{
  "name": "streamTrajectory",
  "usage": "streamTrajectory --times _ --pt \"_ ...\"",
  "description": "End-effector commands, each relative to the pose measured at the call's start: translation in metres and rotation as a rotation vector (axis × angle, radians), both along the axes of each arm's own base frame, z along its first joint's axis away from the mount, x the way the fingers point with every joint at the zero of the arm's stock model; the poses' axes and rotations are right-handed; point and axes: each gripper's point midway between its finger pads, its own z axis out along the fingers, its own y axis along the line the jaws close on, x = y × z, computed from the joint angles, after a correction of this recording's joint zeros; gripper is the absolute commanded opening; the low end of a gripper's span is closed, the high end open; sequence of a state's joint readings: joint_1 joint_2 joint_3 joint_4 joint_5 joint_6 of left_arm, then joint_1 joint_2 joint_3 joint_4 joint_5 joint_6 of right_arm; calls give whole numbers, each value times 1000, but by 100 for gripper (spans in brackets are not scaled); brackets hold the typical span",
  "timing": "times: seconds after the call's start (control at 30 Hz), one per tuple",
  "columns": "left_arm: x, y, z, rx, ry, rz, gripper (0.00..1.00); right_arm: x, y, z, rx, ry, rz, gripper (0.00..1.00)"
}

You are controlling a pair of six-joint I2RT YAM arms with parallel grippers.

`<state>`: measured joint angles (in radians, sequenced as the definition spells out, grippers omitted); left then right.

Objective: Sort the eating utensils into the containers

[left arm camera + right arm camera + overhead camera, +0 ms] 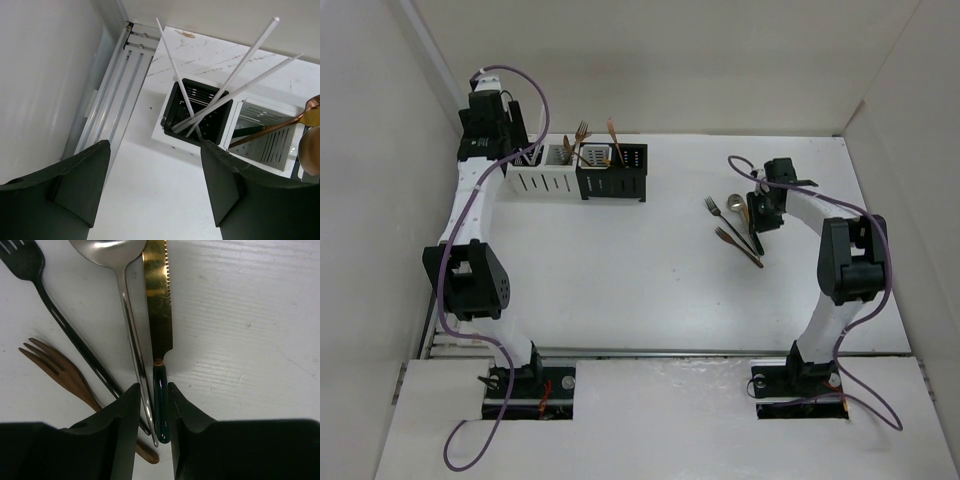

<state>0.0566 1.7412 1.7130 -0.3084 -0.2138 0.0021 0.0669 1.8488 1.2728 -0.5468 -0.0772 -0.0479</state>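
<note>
Four containers stand in a row at the back left: a white pair and a black pair, with several utensils upright in them. My left gripper is open and empty above the leftmost caddy, which holds white chopsticks. A copper utensil leans in the neighbouring white caddy. My right gripper is down at the table, jaws part open around the dark green handle of a gold knife, with the silver spoon's thin handle also between the fingers.
A black fork and a copper fork lie on the table just left of the right gripper; both also show in the top view, black fork and copper fork. White walls enclose the table; an aluminium rail runs along the left wall.
</note>
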Motion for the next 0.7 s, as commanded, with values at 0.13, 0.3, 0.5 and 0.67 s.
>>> streamTrajectory --times 0.13,0.3,0.5,0.67 --pt "-9 1 22 -7 -55 9 70 -8 -10 -12 -58 46 -50 31" --pt "-9 1 22 -7 -55 9 70 -8 -14 -12 -58 47 -59 30" --pt "-9 1 22 -7 -55 9 70 -5 -16 -23 -72 76 -63 29" --pt "-9 1 22 -7 -55 9 70 1 -19 -26 -99 126 -61 35"
